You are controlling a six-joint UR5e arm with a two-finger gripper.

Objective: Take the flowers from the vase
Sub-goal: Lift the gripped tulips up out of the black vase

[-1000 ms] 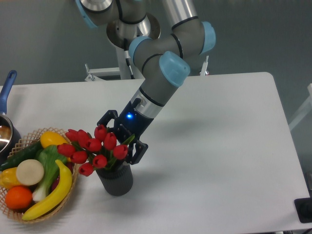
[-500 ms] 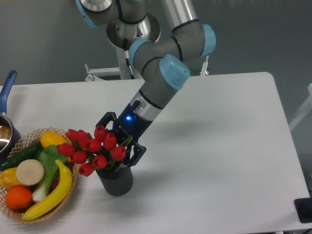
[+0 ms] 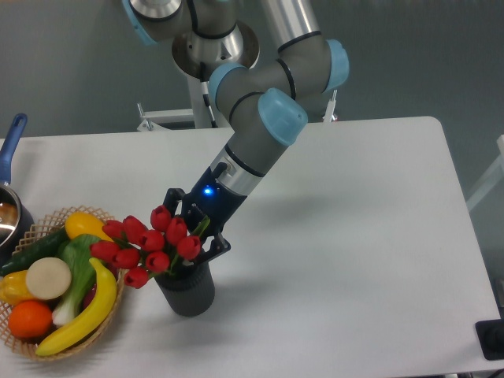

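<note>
Red flowers (image 3: pixel 146 246) standing in the ribbed dark vase (image 3: pixel 187 290) near the table's (image 3: pixel 354 236) front edge, heads leaning left over a wicker basket (image 3: pixel 47 228) of fruit and vegetables just beside. Gripper (image 3: pixel 194 228) reaching down from behind, jaws drawn in around the stems; firm hold impossible to confirm behind the blooms. Blue-handled pot (image 3: pixel 9 181) at far left.

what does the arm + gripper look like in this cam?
Grey tubular arm with light blue caps on the joints. Dark blue-black wrist section with a small lit blue LED. The gripper is black with two fingers. No loose cables or readable markings show.
</note>
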